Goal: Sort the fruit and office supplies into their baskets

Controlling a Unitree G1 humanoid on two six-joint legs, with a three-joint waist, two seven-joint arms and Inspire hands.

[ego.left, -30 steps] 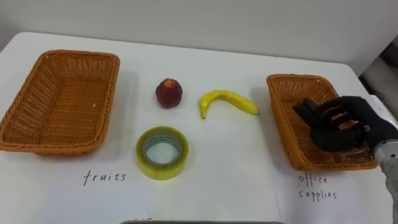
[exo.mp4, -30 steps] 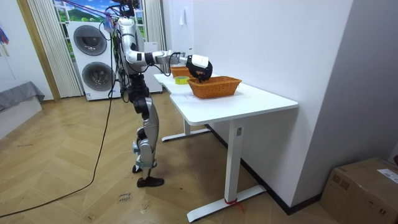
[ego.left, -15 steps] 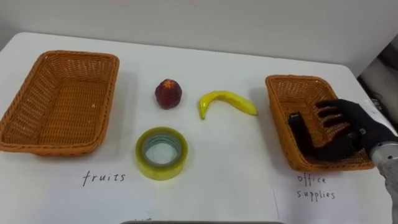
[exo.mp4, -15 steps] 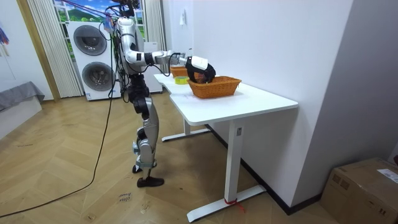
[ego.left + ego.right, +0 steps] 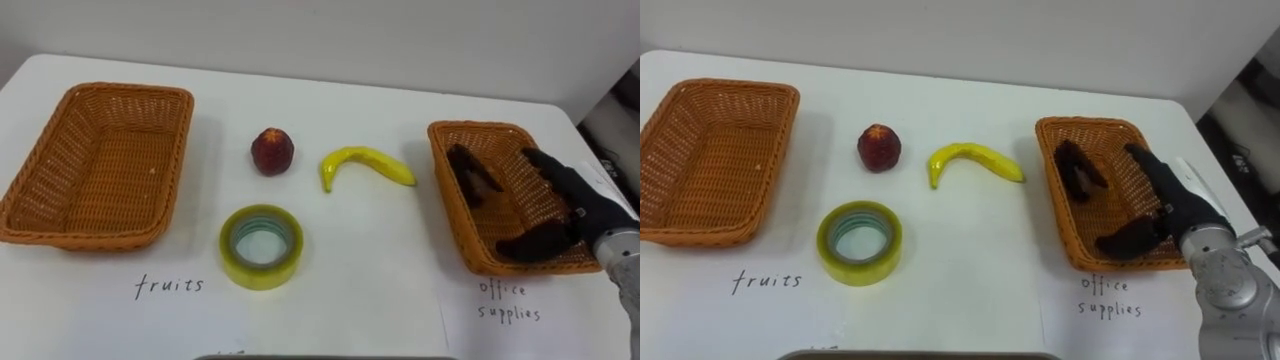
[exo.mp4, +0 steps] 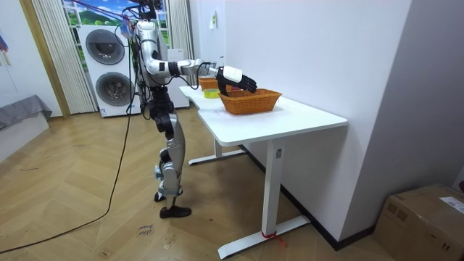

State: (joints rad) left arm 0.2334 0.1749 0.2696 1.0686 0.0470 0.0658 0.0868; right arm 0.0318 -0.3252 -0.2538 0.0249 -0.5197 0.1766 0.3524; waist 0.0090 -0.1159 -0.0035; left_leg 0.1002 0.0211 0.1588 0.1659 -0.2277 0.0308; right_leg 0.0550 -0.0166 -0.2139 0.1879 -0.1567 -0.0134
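My right hand [image 5: 578, 205] hovers open over the right wicker basket [image 5: 478, 127], labelled office supplies, with its fingers straight and its thumb spread. A small dark object [image 5: 470, 173] lies free inside that basket, to the left of the fingers. On the white table [image 5: 350, 275] between the baskets lie a red apple [image 5: 271, 150], a yellow banana [image 5: 365, 163] and a yellow-green tape roll [image 5: 261, 245]. The left wicker basket [image 5: 60, 150], labelled fruits, holds nothing. In the room view I stand at the table's long side with the right hand [image 6: 237, 78] stretched over the basket [image 6: 254, 101].
Handwritten labels lie on the table in front of each basket. The table's right edge runs just past the office supplies basket. In the room view, two stacked washing machines [image 6: 106, 61] stand behind me and a cardboard box [image 6: 424, 217] sits on the floor at the room view's right.
My right hand was curled round the dark object over the right basket. Its fingers have straightened, and the object has dropped into the basket's far left part.
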